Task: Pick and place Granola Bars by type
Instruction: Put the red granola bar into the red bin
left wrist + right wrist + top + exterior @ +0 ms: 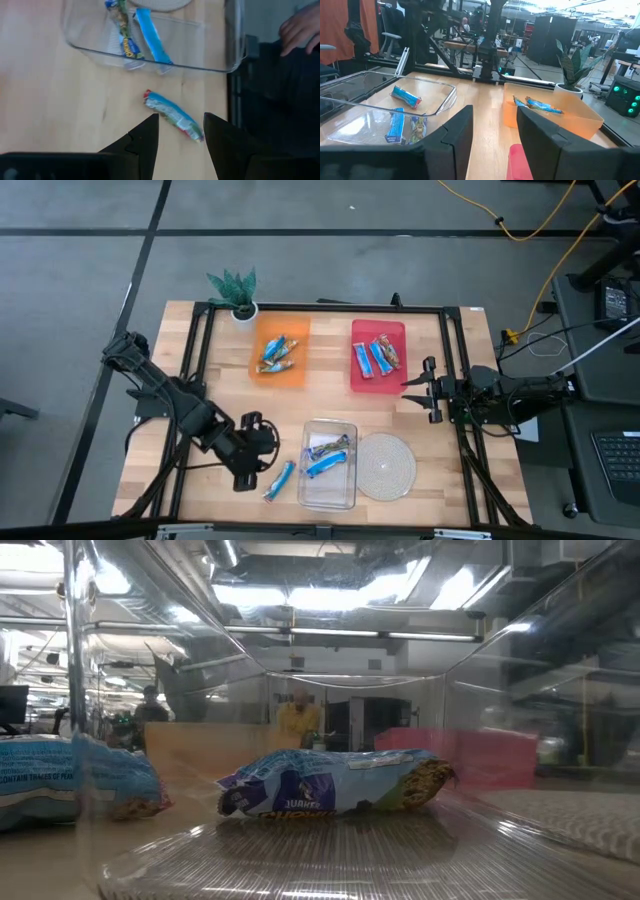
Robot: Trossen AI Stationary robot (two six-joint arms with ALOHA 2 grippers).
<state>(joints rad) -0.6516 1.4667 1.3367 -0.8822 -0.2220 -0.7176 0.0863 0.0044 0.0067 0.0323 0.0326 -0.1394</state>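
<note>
Left tool hung over a blue granola bar lying on the worktop beside the clear tray, fingers apart, nothing gripped. Right tool waited released near the red tray.

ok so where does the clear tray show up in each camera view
High view: clear tray, front centre, beside the woven mat.
Low view: its walls fill the picture.
Left wrist view: beyond the loose blue bar.
Right wrist view: across from the orange tray.
Shared landmark: the blue bars inside it.
</note>
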